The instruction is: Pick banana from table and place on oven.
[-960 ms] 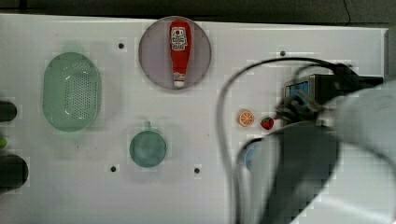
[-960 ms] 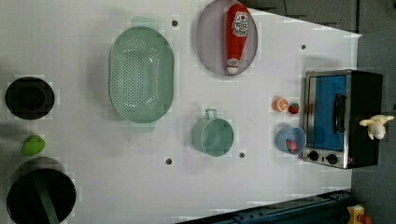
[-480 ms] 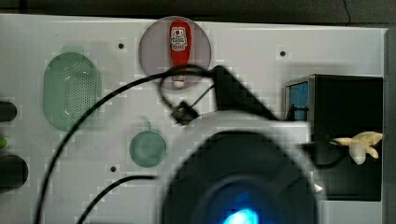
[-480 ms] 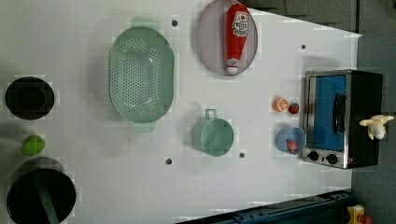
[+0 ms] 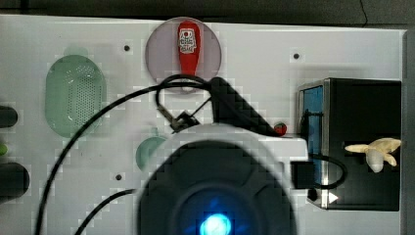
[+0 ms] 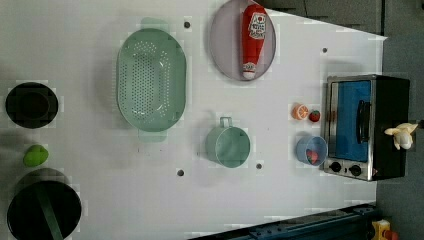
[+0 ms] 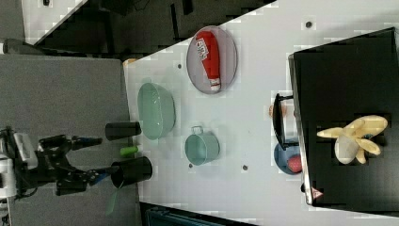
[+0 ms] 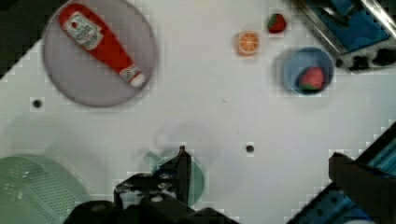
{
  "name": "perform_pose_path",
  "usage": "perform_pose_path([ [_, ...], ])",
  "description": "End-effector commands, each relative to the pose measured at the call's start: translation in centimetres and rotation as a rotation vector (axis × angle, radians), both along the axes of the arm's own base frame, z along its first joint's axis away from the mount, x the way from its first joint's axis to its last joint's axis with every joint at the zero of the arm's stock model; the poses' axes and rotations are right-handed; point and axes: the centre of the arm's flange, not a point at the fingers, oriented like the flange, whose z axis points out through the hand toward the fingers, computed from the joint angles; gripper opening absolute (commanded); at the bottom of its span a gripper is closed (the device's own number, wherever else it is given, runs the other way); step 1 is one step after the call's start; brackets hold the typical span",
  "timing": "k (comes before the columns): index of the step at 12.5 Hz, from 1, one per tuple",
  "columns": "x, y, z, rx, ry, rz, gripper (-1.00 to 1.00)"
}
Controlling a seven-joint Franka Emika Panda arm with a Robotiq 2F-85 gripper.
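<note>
Right view gives us the clearest read: the banana (image 7: 354,136) lies on the black top of the oven (image 7: 343,70), well away from the front edge, so it rests flat and cannot roll onto the desk (image 7: 249,108). We judge the placement complete. The claw (image 8: 261,163) stands spread to full width and grips nothing, its fingers (image 8: 183,170) framing bare desk near the green cup (image 6: 228,146). We see the arm (image 5: 215,186) high over the desk centre, clear of the oven.
</note>
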Motion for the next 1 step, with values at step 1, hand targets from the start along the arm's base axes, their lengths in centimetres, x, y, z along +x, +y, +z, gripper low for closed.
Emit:
perform_pose_path([
  [1, 0.21, -2.33, -1.31, 0.006, 0.04, -0.098, 1.0],
])
